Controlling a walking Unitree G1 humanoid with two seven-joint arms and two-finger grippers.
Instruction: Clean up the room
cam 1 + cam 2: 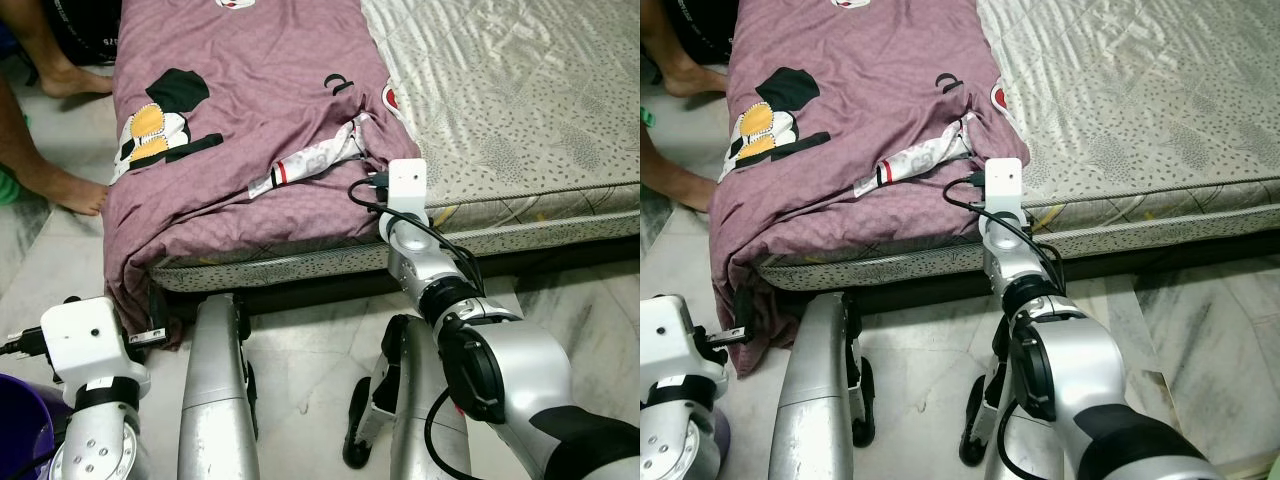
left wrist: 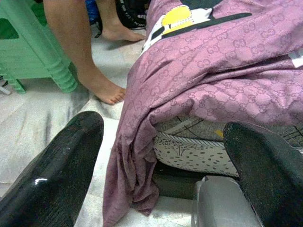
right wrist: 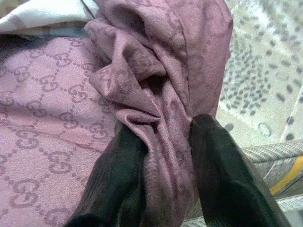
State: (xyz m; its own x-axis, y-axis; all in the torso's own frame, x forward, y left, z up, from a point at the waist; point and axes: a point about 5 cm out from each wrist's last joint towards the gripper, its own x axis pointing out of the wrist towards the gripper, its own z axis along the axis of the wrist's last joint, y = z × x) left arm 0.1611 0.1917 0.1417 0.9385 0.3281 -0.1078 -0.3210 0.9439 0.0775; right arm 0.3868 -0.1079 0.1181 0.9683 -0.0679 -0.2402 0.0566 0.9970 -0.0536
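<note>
Two arms were in play, though only one was working. From the left eye view, a mauve bedsheet (image 1: 250, 110) lay crumpled over the left part of the bed (image 1: 520, 110), its near left corner spilling off the mattress toward the floor (image 1: 570, 300). The right arm reached forward to the sheet's right edge, where the right pincer (image 1: 372, 165) met a bunched fold just beyond its white wrist block. The left arm sat low at the near left, beside the hanging corner. A person's bare feet (image 1: 75, 185) stood on the floor at the far left, and a purple tub (image 1: 20, 420) showed at the near left corner.

The right eye view gave the same layout: the sheet covered only the left of the bed, leaving the patterned mattress bare on the right.

In the left wrist view, the left pincer (image 2: 165, 165) had its fingers spread wide with nothing between them, facing the draped corner; a green stool (image 2: 33, 47) stood near the person's leg.

In the right wrist view, the right pincer was clamped on a twisted wad of the sheet.

The step in hand looked like tidying the bed by spreading the sheet. The next move probably called for drawing the gripped edge down over the near side of the mattress, keeping the hold firm so the fabric would not slip.
</note>
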